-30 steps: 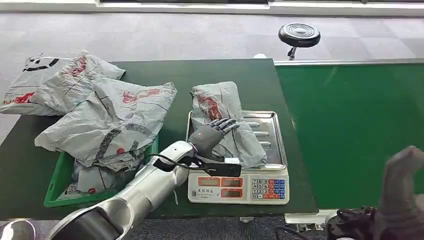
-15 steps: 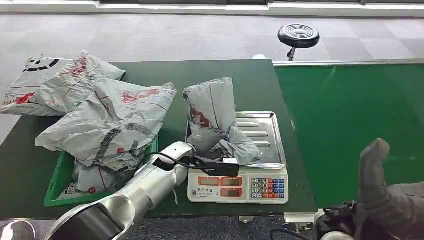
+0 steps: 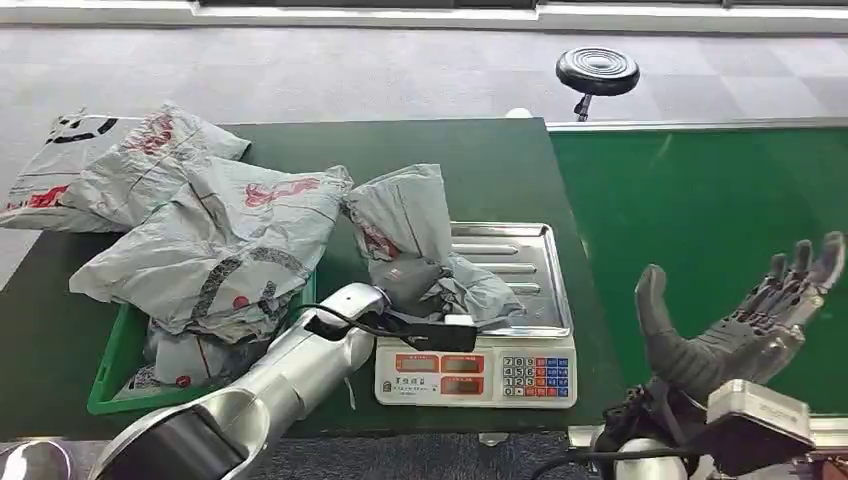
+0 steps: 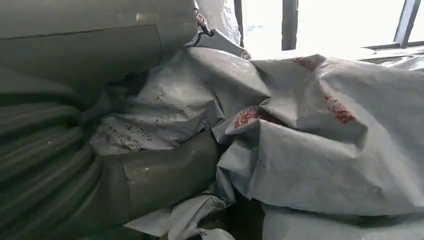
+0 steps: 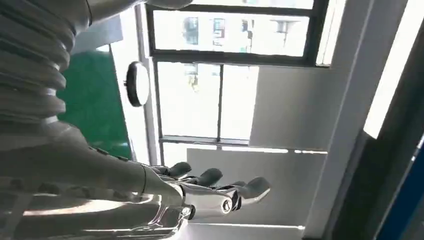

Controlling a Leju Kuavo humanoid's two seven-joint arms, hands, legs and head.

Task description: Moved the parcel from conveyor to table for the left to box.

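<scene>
Black stool [image 3: 598, 72], scale [image 3: 477, 377] w/ steel tray [image 3: 525, 262]

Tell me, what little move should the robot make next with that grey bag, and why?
Probably lift the grey parcel leftward toward the green box. The left hand already grips it, crumpled and partly raised off the scale tray; the right hand is open over the conveyor.

The head view looks forward and down from high on the robot onto the green worktop [image 3: 500, 160], the scale [image 3: 478, 370] and the conveyor [image 3: 700, 240], both arms rising from its lower edge. The left wrist view sits pressed close against the grey parcel [image 4: 310, 145], which the head view also shows on the scale. The right wrist view, turned on its side, faces past the right hand [image 5: 210, 190] toward windows [image 5: 220, 85], sharing the conveyor and the round stool [image 5: 136, 84] with the head view.
</scene>
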